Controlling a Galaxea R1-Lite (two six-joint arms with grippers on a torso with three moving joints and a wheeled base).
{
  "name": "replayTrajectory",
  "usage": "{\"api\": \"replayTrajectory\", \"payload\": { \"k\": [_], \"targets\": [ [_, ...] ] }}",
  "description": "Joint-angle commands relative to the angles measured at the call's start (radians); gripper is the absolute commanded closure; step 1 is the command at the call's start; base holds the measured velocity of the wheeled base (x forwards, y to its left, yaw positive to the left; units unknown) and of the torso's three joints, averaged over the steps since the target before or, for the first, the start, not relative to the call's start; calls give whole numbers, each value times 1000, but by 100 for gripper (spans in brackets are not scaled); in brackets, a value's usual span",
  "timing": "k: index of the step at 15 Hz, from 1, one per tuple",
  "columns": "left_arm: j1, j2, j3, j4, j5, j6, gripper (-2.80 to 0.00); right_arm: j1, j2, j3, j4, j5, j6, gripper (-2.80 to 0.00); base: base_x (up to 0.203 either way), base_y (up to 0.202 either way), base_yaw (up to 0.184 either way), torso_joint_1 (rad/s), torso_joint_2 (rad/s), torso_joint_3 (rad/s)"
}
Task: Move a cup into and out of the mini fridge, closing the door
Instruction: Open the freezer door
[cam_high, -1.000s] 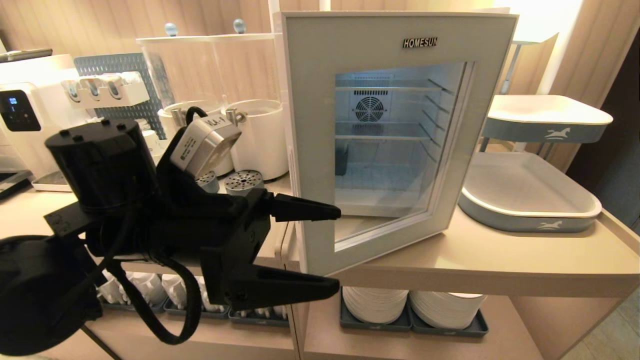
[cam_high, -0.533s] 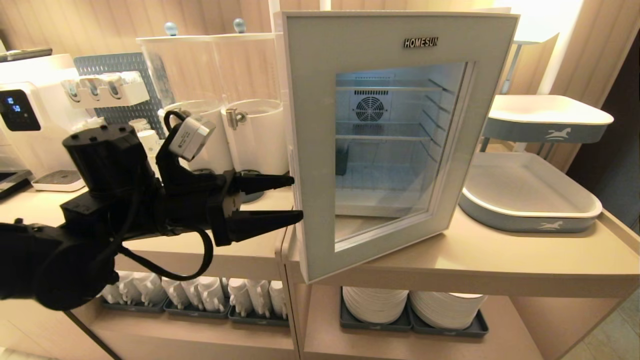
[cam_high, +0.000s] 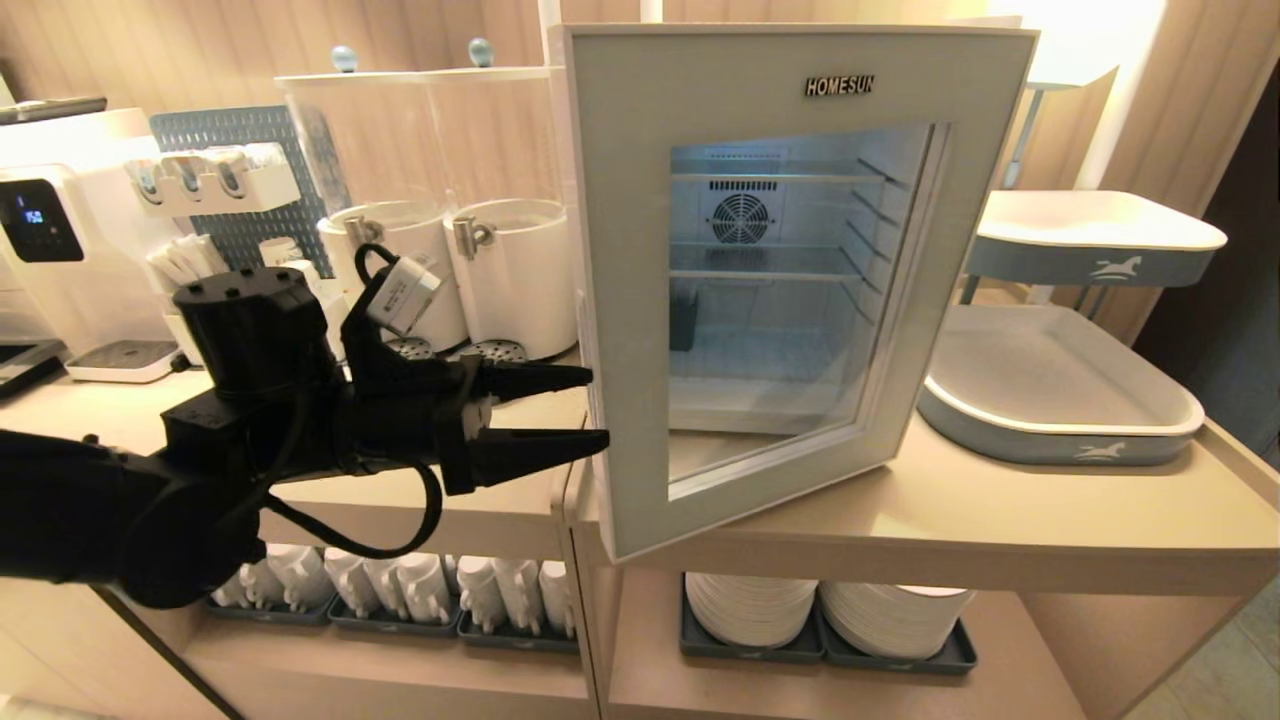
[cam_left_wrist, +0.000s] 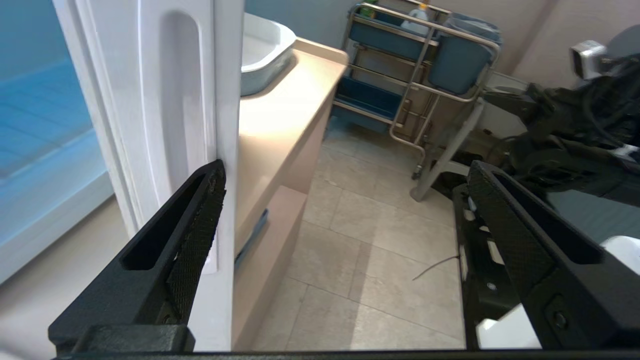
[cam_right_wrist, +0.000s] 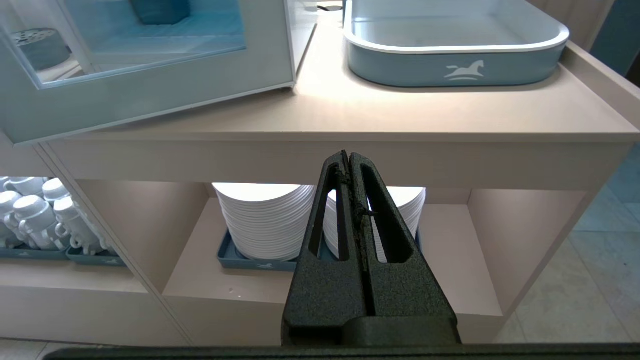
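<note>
One jaw of left gripper (cam_high: 590, 410) touching door (cam_high: 640, 300) edge.

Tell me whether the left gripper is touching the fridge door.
Cannot tell. In the left wrist view one finger lies right against the door edge with no gap visible, but contact is not plain; the head view shows the open left gripper at that edge.

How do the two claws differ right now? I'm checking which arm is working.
The left claw is open at the free edge of the fridge door; the right claw is shut. The left is raised at door height; the right hangs below the counter, facing the plates. Both are black and empty.
</note>
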Motion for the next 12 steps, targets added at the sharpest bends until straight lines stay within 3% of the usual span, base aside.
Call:
{"api": "replayTrajectory", "payload": {
  "k": [1, 5, 10, 12],
  "targets": [
    [-4, 52, -20, -10, -6, 0, -280, 0, 2, 0, 0, 1, 1, 0, 0, 0, 0, 0, 0, 0],
    [-3, 37, 21, -76, -7, -2, -280, 0, 2, 0, 0, 1, -1, 0, 0, 0, 0, 0, 0, 0],
    [3, -53, 119, -93, -39, -2, -280, 0, 2, 0, 0, 1, -1, 0, 0, 0, 0, 0, 0, 0],
    [3, -37, 106, -96, -40, 1, -280, 0, 2, 0, 0, 1, -1, 0, 0, 0, 0, 0, 0, 0]
  ]
}}
